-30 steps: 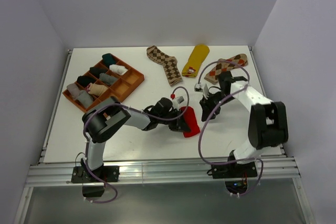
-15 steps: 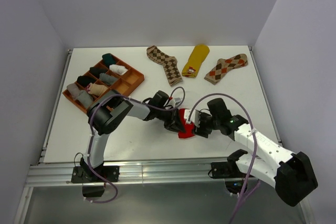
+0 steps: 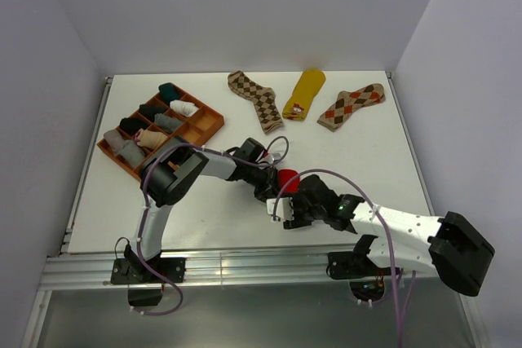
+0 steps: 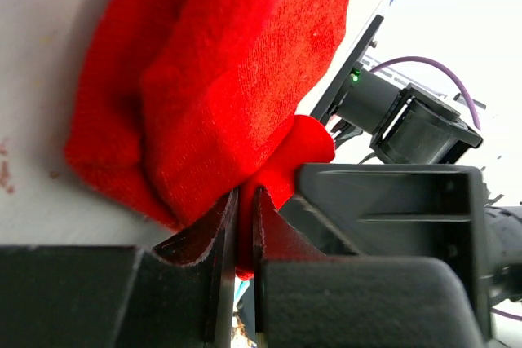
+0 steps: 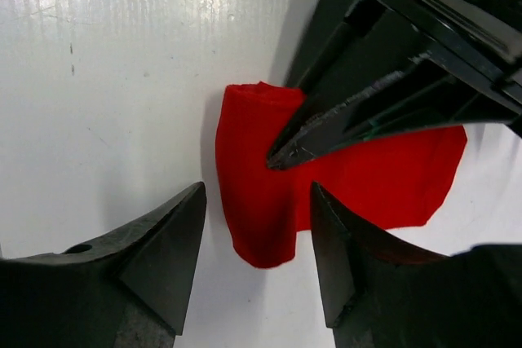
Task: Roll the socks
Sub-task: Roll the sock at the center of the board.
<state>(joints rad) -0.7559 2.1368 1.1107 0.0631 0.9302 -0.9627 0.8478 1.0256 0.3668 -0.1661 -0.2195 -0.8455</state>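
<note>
Two grippers are now closing in on the red sock (image 3: pixel 287 177), which is lying on the table (image 3: pixel 122 201) well to the right of the orange tray (image 3: pixel 214 124) and nearer the arm bases than the tray is. A second ago the right gripper (image 3: pixel 292 200) was hanging up by the argyle sock (image 3: pixel 351 106) farthest from the tray. It is now sitting low, just beside the red sock, with its arm stretching along the near edge. The sock is looking much shorter than it was, but only because the right gripper is hiding part of it; it is still lying flat with one end folded. We are judging that the roll is under way but not finished.

From the left wrist we are seeing the left gripper (image 4: pixel 245 201) pressed almost together, pinching a fold of red fabric. From the right wrist we are seeing the right gripper's fingers (image 5: pixel 163 266) spread wide, straddling the folded end of the sock; whether they are touching it we cannot tell.

Beyond the tray's right side, along the back of the table, that argyle sock, a second argyle sock (image 3: pixel 254 99) and a mustard sock (image 3: pixel 306 91) are lying flat, well apart from the work. The tray is holding rolled bundles (image 3: pixel 181 107) in several compartments. What is getting in our way is crowding. The left fingers are lying across the sock, right by the right gripper's spread fingers, so any squeeze is risking metal on metal.
</note>
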